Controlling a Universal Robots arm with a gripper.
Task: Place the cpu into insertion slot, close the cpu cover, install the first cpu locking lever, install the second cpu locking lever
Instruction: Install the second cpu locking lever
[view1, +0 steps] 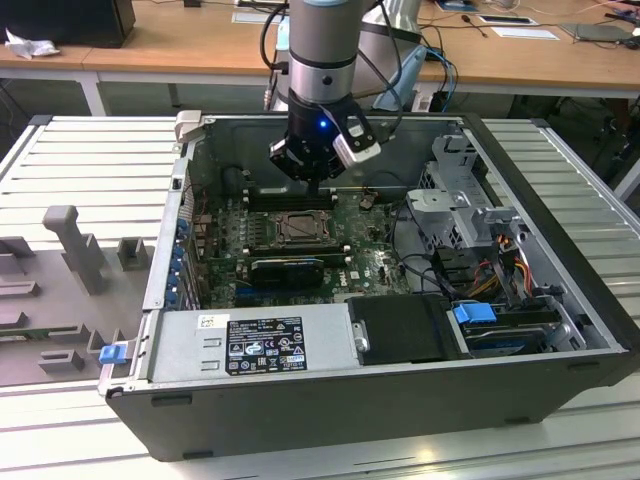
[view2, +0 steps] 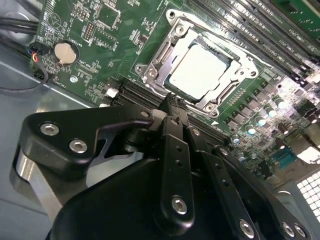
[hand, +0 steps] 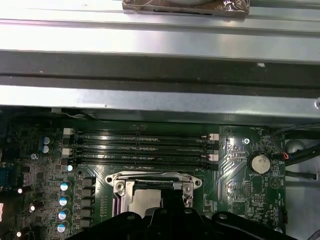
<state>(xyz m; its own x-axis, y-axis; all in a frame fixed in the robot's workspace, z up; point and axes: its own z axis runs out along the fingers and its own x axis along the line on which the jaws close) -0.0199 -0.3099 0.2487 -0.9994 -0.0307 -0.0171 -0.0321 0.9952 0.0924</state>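
exterior view is showing the robot arm reaching down into an open computer case (view1: 560, 330) lying on its side on a ribbed metal table (view1: 90, 150), with the fingers (view1: 318, 186) hanging just above the insertion slot (view1: 300, 228) on the green motherboard (view1: 372, 262). a grey power supply (view1: 250, 345) is sitting along the near wall of the case, and a drive cage (view1: 462, 190) is standing toward the exterior view's right.

second wrist view is looking past the black fingers (view2: 172, 107), which are pressed together to a narrow tip with nothing visible between them. the tip is hovering over the near edge of the insertion slot (view2: 150, 75); whether it is touching the frame i cannot tell. the cpu (view2: 200, 70) is lying flat inside the slot, its pale grey top facing up, and the cpu cover (view2: 245, 65) is lying down around it as a silver frame with the chip showing through the cut-out (the two locking levers are too hard to make out here to say how they are sitting). a round coin battery (view2: 65, 52) is sitting well apart on the board.

first wrist view is showing the cpu cover (hand: 150, 179) and the cpu (hand: 145, 200) just beyond the fingers (hand: 172, 202), with the long black memory slots (hand: 140, 147) running beside the socket and the coin battery (hand: 259, 163) off to one side.
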